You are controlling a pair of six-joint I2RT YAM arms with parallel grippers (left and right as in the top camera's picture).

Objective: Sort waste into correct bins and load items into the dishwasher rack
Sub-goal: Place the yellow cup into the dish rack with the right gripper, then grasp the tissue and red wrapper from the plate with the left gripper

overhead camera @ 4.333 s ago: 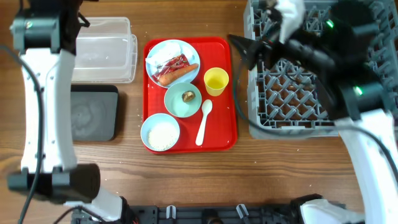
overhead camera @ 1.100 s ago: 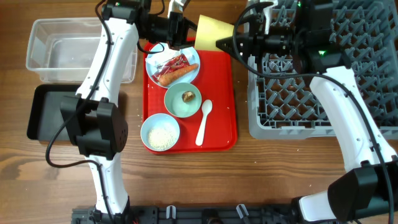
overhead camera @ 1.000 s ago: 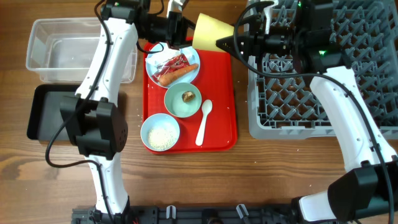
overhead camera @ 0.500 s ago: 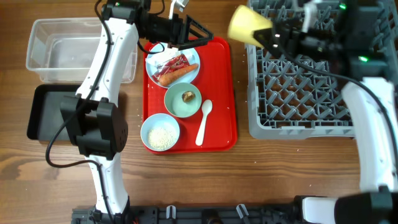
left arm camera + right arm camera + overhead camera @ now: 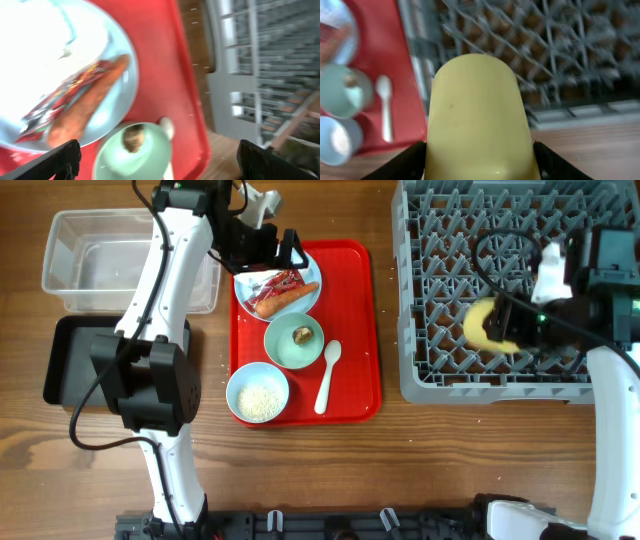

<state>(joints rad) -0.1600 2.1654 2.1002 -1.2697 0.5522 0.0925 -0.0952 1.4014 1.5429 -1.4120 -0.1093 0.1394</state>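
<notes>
Wood-grain table [image 5: 300,470] carries a glossy red tray [image 5: 360,330] and a grey peg-grid rack [image 5: 440,300]. My right hand [image 5: 510,320] grips the smooth, rounded yellow cup [image 5: 487,328] over the rack's near rows, its arm bent in from the right edge. My left hand [image 5: 285,252] hangs above the round pale blue plate [image 5: 300,308] with the carrot [image 5: 285,298] and wrapper [image 5: 280,280], fingers spread wide, holding nothing.
</notes>
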